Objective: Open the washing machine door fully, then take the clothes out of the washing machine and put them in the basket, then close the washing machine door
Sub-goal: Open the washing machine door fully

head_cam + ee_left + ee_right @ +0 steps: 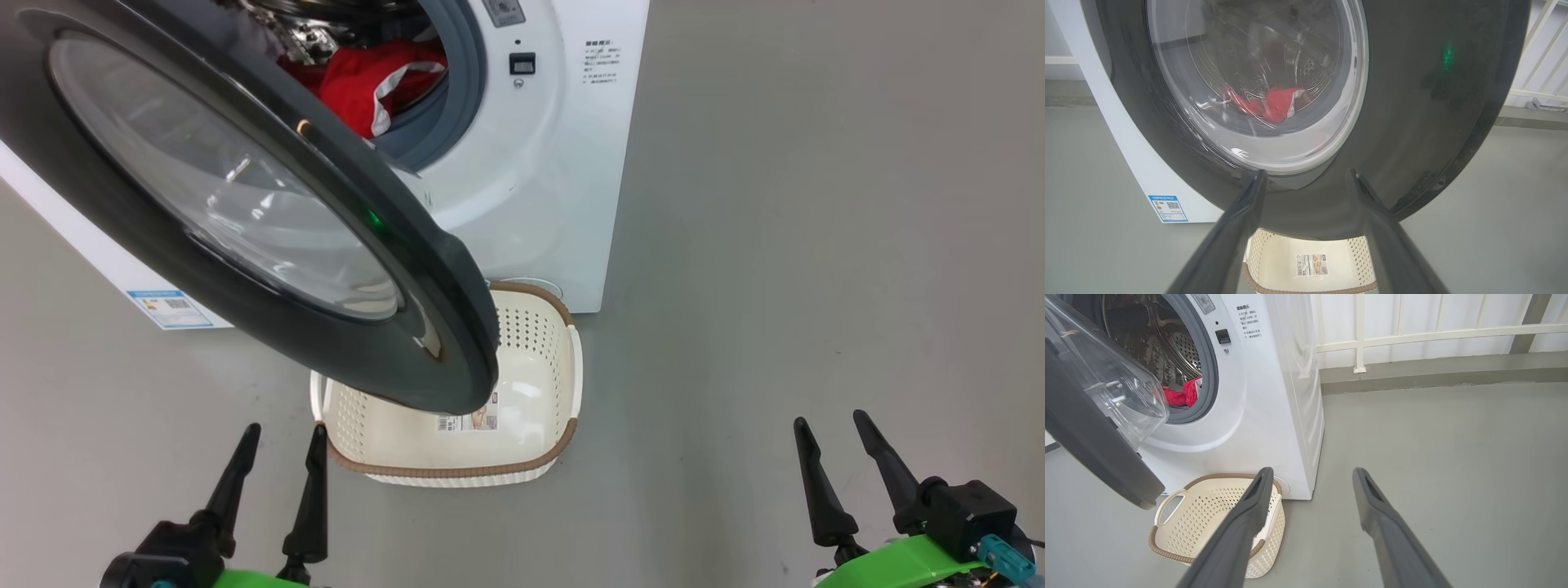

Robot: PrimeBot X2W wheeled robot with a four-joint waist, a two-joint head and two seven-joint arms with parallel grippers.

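The washing machine (531, 188) has its door (245, 212) swung only partway out, hanging over the cream basket (563, 359) on the floor just before it, and the red jerseys (367, 82) lie in the drum mouth. The left gripper (286, 429) and right gripper (830, 418) hover low, fingers spread and empty. I judge the right one (on the door's open side) should push the black rim wide around the hinge.

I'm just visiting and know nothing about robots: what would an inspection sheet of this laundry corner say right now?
Surface: grey floor.
Job's things: washing machine with washing machine door partly open; red clothes inside the machine; basket on the floor in front, no clothes in it.
Clutter: nothing seen.
Grippers: left gripper and right gripper open, holding nothing.
Cables: nothing seen.
Surroundings: white railing along the back wall.
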